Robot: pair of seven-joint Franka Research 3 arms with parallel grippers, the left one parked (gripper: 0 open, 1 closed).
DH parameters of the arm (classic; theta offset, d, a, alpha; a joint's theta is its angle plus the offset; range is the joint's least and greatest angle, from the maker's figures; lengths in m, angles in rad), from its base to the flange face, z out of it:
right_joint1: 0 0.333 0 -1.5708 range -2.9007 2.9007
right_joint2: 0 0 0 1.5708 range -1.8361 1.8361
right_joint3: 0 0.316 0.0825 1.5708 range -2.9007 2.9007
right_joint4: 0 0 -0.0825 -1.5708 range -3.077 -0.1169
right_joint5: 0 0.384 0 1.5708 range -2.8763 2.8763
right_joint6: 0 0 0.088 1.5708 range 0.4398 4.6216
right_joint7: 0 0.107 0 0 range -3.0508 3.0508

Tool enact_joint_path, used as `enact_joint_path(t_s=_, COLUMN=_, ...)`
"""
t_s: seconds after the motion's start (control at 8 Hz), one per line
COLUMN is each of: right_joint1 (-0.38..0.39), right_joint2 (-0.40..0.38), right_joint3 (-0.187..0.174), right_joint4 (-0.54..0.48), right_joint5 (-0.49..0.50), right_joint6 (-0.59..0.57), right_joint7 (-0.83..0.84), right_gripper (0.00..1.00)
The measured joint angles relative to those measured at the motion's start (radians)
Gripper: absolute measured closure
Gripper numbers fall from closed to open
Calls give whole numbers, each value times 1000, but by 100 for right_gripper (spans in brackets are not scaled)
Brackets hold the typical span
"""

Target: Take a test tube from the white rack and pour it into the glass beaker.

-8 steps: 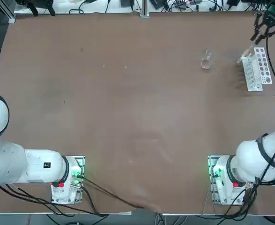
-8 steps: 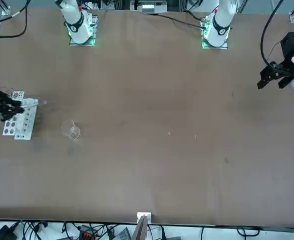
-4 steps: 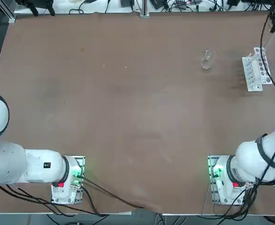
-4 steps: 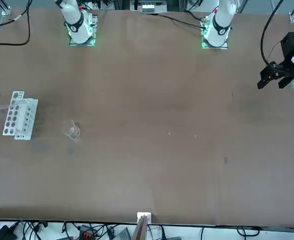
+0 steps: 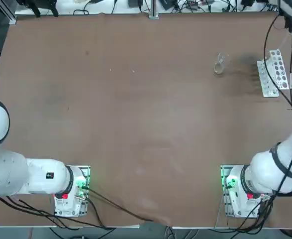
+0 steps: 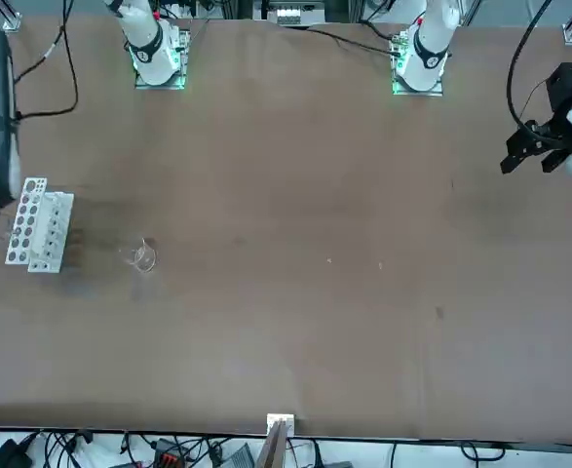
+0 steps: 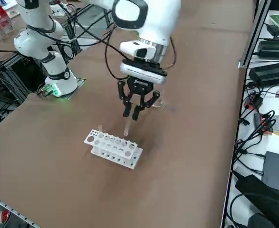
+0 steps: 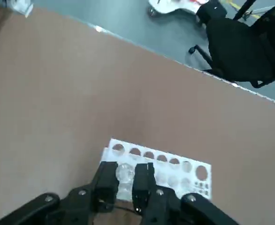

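The white rack (image 7: 113,148) lies near the table's right edge, also seen from overhead as the rack (image 5: 272,72) and from across as the rack (image 6: 37,226). My right gripper (image 7: 132,116) hovers above the rack, shut on a thin clear test tube (image 7: 127,128) that hangs upright below the fingers, its lower end just over the holes. In the wrist view the test tube (image 8: 124,172) shows as a round clear end between the fingers (image 8: 144,180), with the rack (image 8: 174,164) beneath. The glass beaker (image 5: 219,64) stands on the table a short way from the rack, apart from the gripper.
Another tube (image 7: 100,128) stands in the rack's end hole. My right arm's green-lit base (image 5: 234,185) sits at the near edge. Power bricks and cables (image 7: 272,47) lie on a shelf beyond the table's right edge. A black chair (image 8: 249,42) stands past the far edge.
The right gripper has moved sideways above the rack, still holding the test tube. In the overhead and front views it is still partly in sight at the picture's edge.
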Motion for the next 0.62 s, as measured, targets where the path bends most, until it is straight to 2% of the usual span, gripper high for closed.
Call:
enact_joint_path(t_s=0.38, right_joint1=-3, right_joint2=7, right_joint3=-4, right_joint4=0, right_joint5=-25, right_joint6=18, right_joint7=72, right_gripper=79)
enact_joint_path(t_s=0.62, right_joint1=-4, right_joint2=8, right_joint3=-3, right_joint4=-17, right_joint5=3, right_joint6=16, right_joint7=95, right_gripper=80)
